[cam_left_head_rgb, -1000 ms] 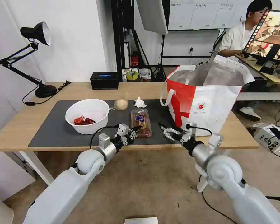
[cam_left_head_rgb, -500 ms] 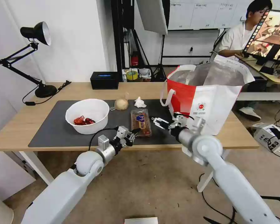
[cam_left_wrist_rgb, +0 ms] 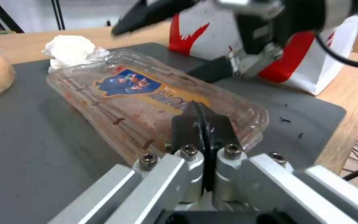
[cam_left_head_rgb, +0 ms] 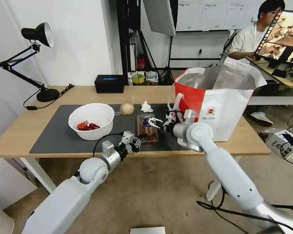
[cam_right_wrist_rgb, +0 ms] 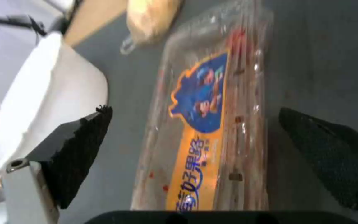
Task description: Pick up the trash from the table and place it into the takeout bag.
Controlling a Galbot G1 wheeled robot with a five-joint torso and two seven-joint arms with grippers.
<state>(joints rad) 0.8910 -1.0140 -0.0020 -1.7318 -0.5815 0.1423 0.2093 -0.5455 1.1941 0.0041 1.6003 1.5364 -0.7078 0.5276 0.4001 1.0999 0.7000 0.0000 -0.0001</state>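
Note:
On the table (cam_left_head_rgb: 16, 130), the trash lies on a dark grey mat (cam_left_head_rgb: 55, 138): a clear plastic tray (cam_left_head_rgb: 147, 127), a crumpled tissue (cam_left_head_rgb: 146, 106), a beige wrapped lump (cam_left_head_rgb: 127, 109) and a white bowl (cam_left_head_rgb: 91, 120) holding red scraps. My right gripper (cam_left_head_rgb: 151, 123) hovers open over the tray, with one finger on either side of the tray (cam_right_wrist_rgb: 212, 118). My left gripper (cam_left_head_rgb: 138, 138) is shut, its tips (cam_left_wrist_rgb: 199, 116) at the near end of the tray (cam_left_wrist_rgb: 146, 93). The takeout bag (cam_left_head_rgb: 218, 97) stands open at the right of the mat.
A black tissue box (cam_left_head_rgb: 109, 83) and a black desk lamp (cam_left_head_rgb: 39, 65) stand at the table's back. The bag (cam_left_wrist_rgb: 295, 62) rises close beside the right arm. A person sits at a desk with a monitor behind the bag.
My right arm has swung left from in front of the bag to over the tray, gripper still open. The left gripper has barely moved.

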